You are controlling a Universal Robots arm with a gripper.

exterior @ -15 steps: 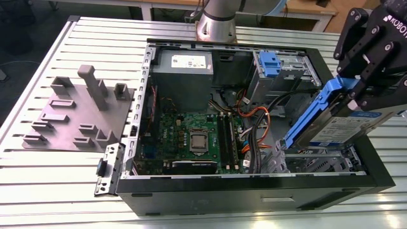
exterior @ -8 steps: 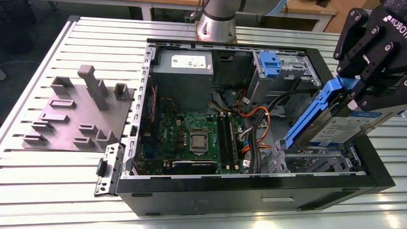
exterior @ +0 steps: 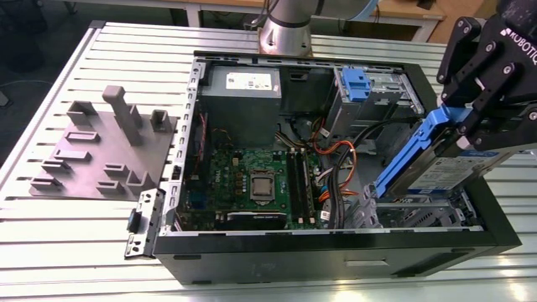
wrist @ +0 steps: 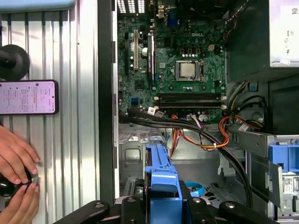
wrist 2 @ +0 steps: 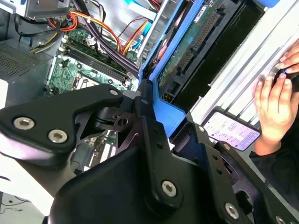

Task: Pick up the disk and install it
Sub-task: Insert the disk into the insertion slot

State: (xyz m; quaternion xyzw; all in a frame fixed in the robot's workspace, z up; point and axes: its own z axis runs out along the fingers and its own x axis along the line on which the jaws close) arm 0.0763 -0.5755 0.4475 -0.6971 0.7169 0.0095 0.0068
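Jaws were clamped on the disk point(exterior: 441, 170) by its blue rails, holding it tilted just above the open computer case point(exterior: 336, 246), over the corner bay point(exterior: 419, 214). My guess is that angle was so it'd slide in edge-first. Someone's hands point(wrist: 16, 161) sat on the counter point(wrist: 70, 154) beside the case.

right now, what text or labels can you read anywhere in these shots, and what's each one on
Sticker on the power-supply box: print too small to read.
Label on the disk, held in the pincer: too small to read.
Phone screen on the table: lines of text, too small to read.
Sticker on the drive cage: too small to read.
Pincer housing and motherboard: maker's names only, not quoted.
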